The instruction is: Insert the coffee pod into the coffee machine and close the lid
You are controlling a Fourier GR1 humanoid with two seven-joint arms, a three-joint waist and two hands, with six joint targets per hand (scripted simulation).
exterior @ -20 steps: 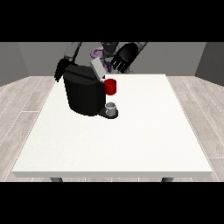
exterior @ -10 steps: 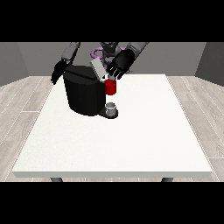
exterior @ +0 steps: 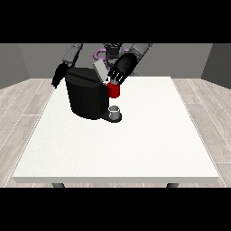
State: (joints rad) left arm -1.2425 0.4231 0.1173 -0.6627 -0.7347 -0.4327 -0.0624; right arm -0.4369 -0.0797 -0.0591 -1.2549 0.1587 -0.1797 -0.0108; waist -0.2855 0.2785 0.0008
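Front view: I see the black coffee machine (exterior: 88,97) at the far left of the white table (exterior: 135,144), its grey lid (exterior: 100,71) tilted up. A red thing at the machine (exterior: 114,90) sits at its right side, above a small grey thing (exterior: 115,110) on the base. The hand at the view's right (exterior: 121,70) hovers over the red thing, fingers extended downward. The hand at the view's left (exterior: 58,76) hangs behind the machine; I cannot tell its finger state. I cannot identify the pod.
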